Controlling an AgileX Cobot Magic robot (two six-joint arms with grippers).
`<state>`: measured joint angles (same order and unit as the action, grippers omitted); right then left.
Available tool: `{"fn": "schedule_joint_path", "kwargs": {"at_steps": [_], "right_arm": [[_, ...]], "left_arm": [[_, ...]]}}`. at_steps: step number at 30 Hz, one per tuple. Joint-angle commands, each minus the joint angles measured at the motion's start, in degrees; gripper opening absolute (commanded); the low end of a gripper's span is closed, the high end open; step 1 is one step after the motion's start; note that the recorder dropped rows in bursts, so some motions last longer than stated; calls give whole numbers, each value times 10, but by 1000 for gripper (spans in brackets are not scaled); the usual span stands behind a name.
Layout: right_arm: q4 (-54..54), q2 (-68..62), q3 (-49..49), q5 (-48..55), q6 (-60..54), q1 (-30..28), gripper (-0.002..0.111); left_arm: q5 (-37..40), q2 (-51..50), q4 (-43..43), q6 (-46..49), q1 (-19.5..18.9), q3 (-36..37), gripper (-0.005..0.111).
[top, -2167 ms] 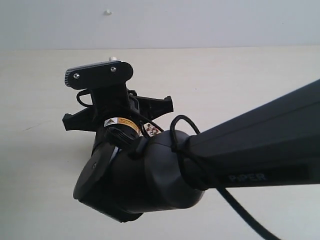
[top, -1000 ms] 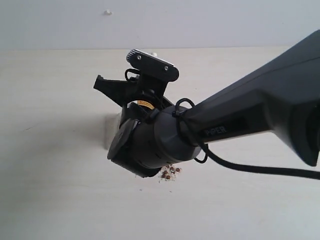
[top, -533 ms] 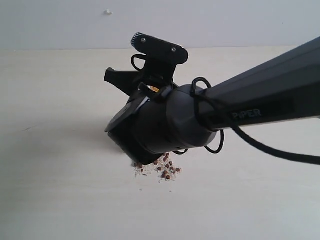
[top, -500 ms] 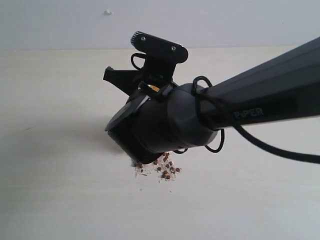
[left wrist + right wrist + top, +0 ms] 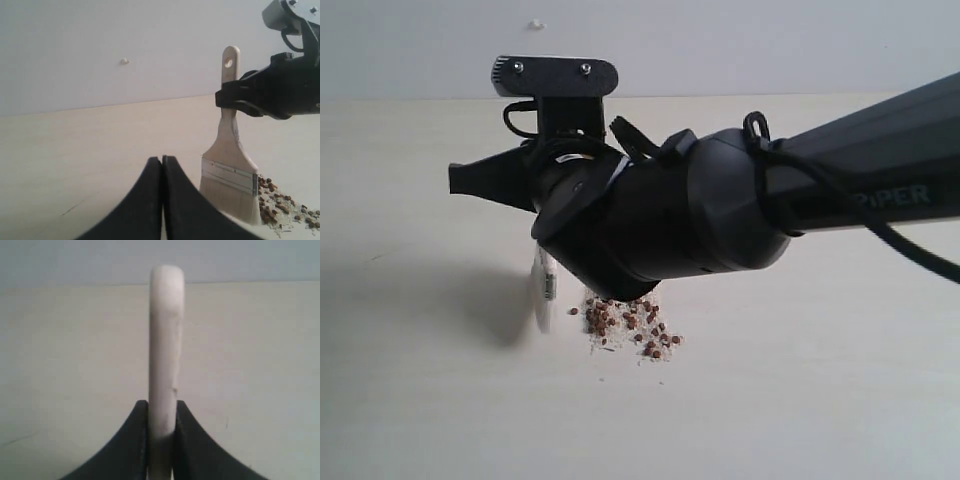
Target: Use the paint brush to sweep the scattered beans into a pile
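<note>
The paint brush stands upright on the pale table, its bristles down and touching the near edge of the beans. My right gripper is shut on its wooden handle just below the hole. The handle shows edge-on between the jaws in the right wrist view. From the exterior camera, only the white bristles peek out beneath the right arm, left of the reddish-brown beans and their pale crumbs. The right gripper points toward the back of the table. My left gripper is shut and empty, over the table near the brush.
The bulky black right arm reaches in from the right and covers the table's middle. A lone white speck sits on the grey wall behind the table. A faint dark scratch marks the tabletop at left.
The right wrist has swung left and turned, so its fingers point toward the back of the table. The bristles now show left of the beans, and more of the bean patch is uncovered.
</note>
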<state>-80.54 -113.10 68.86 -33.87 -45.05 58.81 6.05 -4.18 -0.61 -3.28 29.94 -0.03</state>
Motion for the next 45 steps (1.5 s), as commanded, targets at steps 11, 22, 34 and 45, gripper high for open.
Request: {"fn": "schedule_joint_path", "kwargs": {"at_steps": [11, 22, 34, 45], "right_arm": [[21, 9, -89, -18, -9, -2, 0], [53, 20, -96, -39, -14, -2, 0], [128, 153, -96, 126, -72, -2, 0], [190, 322, -231, 203, -240, -8, 0]], "left_arm": [[-1, 2, -5, -1, -1, 0, 0], [-1, 2, -5, -1, -1, 0, 0], [-1, 2, -5, -1, -1, 0, 0], [-1, 2, -5, -1, -1, 0, 0]]}}
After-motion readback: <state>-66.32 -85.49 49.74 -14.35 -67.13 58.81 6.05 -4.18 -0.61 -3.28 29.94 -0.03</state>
